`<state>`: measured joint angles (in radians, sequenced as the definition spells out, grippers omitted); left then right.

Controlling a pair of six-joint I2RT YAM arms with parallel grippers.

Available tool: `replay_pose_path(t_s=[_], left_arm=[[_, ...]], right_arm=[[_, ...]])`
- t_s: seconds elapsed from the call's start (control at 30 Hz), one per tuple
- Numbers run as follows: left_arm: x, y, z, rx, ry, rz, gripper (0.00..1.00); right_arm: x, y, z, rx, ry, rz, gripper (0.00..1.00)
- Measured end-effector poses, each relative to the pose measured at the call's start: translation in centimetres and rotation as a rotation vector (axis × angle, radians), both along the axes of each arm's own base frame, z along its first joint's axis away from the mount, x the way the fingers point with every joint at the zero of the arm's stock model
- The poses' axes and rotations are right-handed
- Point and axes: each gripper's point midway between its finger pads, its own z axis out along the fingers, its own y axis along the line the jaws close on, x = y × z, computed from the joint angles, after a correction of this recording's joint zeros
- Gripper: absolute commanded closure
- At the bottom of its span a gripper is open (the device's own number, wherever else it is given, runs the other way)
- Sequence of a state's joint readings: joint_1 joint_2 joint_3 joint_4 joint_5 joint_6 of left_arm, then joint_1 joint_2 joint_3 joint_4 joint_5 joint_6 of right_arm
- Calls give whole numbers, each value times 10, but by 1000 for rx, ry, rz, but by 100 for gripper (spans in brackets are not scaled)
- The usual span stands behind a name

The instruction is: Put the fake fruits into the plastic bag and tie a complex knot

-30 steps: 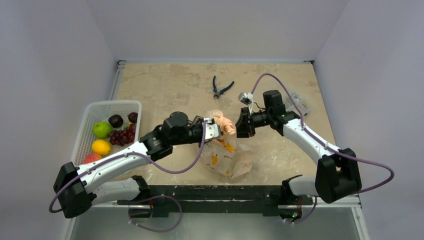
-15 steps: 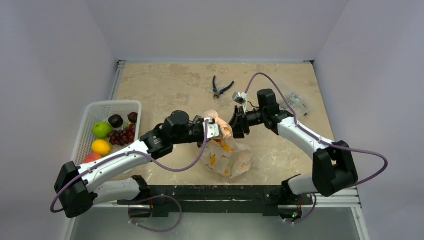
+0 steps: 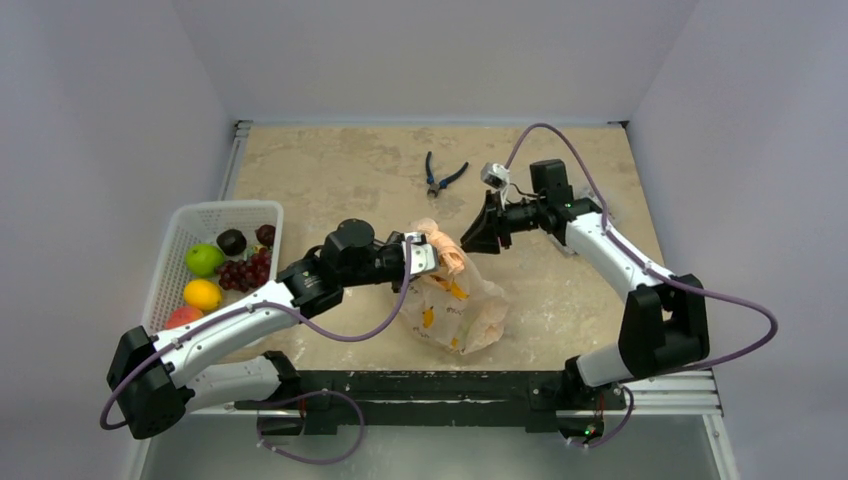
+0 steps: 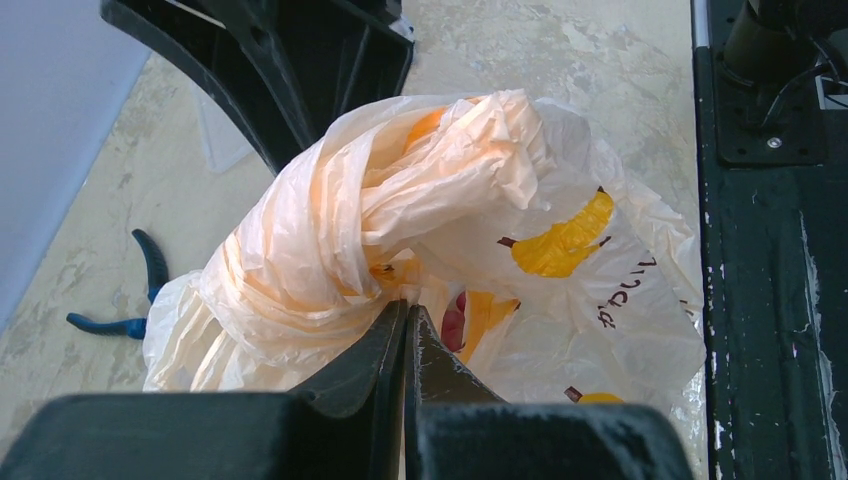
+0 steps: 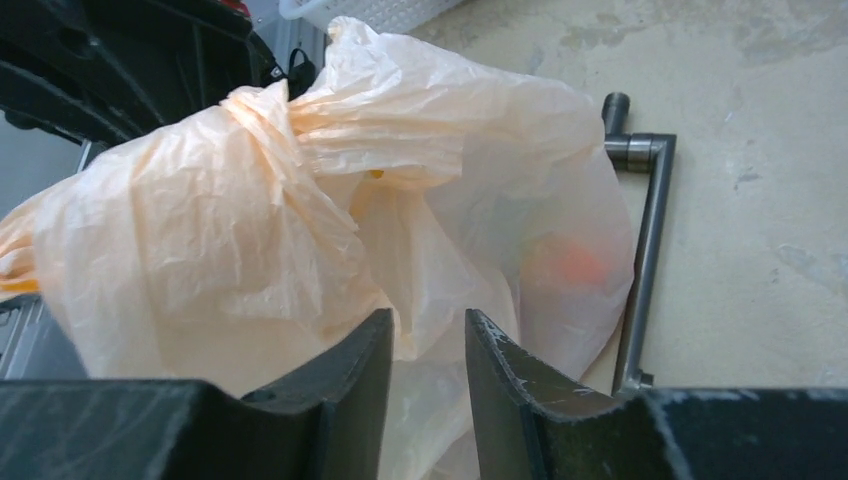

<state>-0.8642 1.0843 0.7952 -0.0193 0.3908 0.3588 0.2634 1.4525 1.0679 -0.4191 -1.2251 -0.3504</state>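
The plastic bag (image 3: 458, 305) lies at the table's middle front, pale peach with yellow marks. Its handles are twisted into a bunched knot (image 3: 446, 248), also seen in the left wrist view (image 4: 400, 200). My left gripper (image 4: 405, 308) is shut on the bag's film just under the knot. My right gripper (image 5: 428, 320) is open at the knot's right side, with loose bag film (image 5: 300, 230) between its fingers. A reddish fruit (image 5: 570, 262) shows through the bag. Other fake fruits sit in the basket: green fruit (image 3: 204, 259), citrus (image 3: 203, 294), grapes (image 3: 246, 271), plum (image 3: 231, 241).
A white mesh basket (image 3: 190, 218) stands at the left edge. Blue-handled pliers (image 3: 441, 177) lie behind the bag, also in the left wrist view (image 4: 135, 300). A clear object (image 3: 600, 212) lies at back right. A metal bar (image 5: 645, 230) lies beside the bag.
My right gripper has moved back a little beside the knot and tilted, its wrist moving toward the back. The left gripper has kept its hold on the bag and barely moved.
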Motion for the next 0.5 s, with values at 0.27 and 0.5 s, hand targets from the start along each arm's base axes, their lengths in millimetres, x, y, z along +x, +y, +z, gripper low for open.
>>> replay_pose_path(t_s=[0.27,0.5], left_arm=[[0,0,-1,2,2,0,100],[0,4,-5,20,20,2,100]], right_arm=[[-18,40,-17,9,37,28,89],[-21,45,-6,65,50,57,88]])
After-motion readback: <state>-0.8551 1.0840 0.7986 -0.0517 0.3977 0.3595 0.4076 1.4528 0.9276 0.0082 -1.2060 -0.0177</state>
